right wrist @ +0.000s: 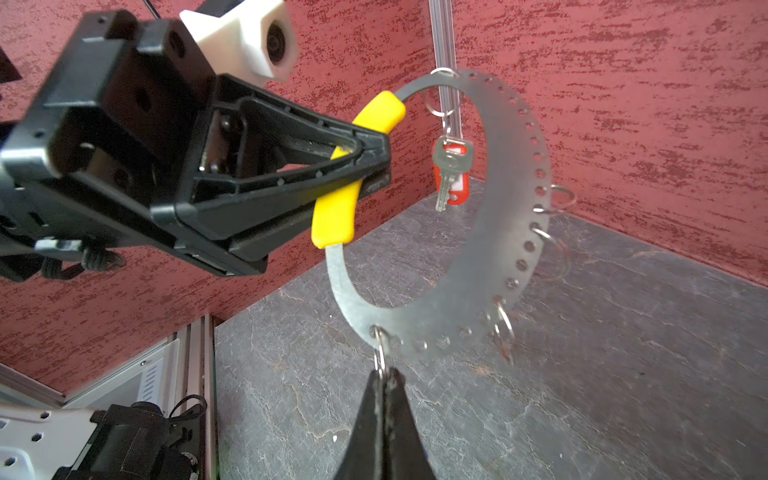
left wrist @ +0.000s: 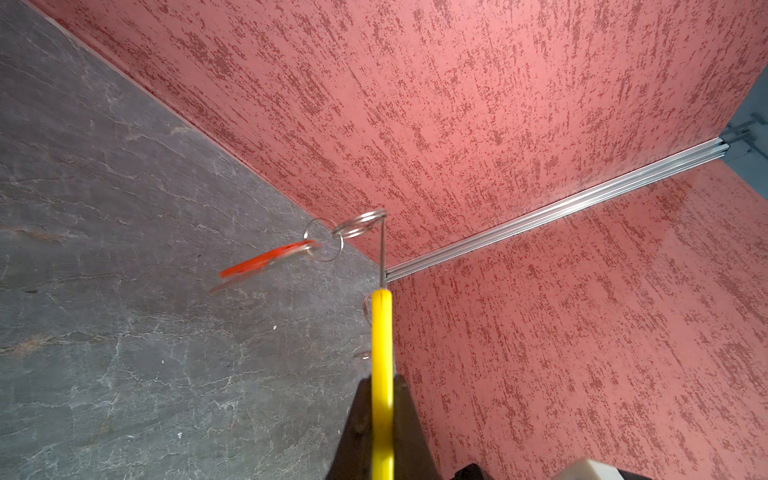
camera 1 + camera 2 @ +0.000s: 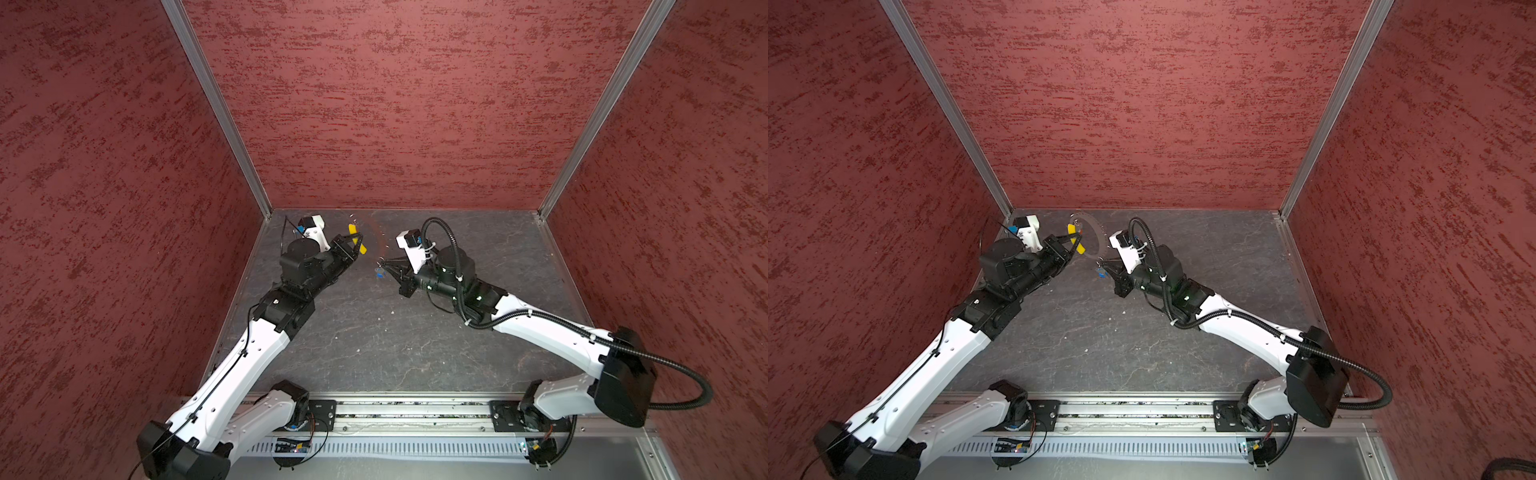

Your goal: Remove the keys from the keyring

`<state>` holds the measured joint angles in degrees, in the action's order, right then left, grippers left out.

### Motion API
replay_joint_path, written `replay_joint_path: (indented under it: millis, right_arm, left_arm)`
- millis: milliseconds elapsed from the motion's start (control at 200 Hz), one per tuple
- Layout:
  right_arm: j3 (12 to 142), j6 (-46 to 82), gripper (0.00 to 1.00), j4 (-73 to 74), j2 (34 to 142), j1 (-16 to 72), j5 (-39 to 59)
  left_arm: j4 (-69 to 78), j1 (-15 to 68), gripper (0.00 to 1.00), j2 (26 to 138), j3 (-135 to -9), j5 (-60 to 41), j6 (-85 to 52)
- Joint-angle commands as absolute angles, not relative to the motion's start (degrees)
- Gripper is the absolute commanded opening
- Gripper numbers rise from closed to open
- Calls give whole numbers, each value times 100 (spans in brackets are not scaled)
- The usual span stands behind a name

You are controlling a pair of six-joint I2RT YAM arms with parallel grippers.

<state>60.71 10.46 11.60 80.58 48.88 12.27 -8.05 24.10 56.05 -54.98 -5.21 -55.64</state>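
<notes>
Held clear of the tabletop [image 1: 582,374], the keyring [image 1: 511,232] looks light, stiff, slippery steel, so the left gripper [image 1: 380,168] clamped on its yellow sleeve [image 1: 336,212] seems the sure hold, the right gripper [image 1: 384,378] pinching a small split ring [image 1: 379,353] near that sleeve, the red key [image 1: 451,174] dangling beside it.

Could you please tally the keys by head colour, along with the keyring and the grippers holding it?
red-headed key: 1
blue-headed key: 1
keyring: 1
grippers: 2, the left gripper and the right gripper
Total: 5
</notes>
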Motion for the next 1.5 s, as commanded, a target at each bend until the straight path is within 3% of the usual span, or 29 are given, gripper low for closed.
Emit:
replay_joint_path:
  millis: [0,451,771,997,1127,1493]
  right_arm:
    - [6337,983,0,1428,7786,4922,988]
    - [6262,1026,0,1381,7678,4952,1325]
    - [6318,767,0,1546,7665,5088,458]
    - [6424,836,0,1626,7767,5084,520]
    - [6554,799,0,1448,7759,5073,490]
    - [6880,735,0,1021,7758,4636,1160]
  left_arm:
    - [-887,2420,0,5588,-5588,-508,-5609]
    - [-765,2208,0,5422,-5434,-581,-5963]
    - [-953,2052,0,5663,-5441,-1243,-6682]
    - [-991,2029,0,5580,-5358,-1278,-6782]
    - [-839,1989,16,5490,-5177,-1325,-6845]
    - [-440,1780,36,5458,-4917,-2141,-6752]
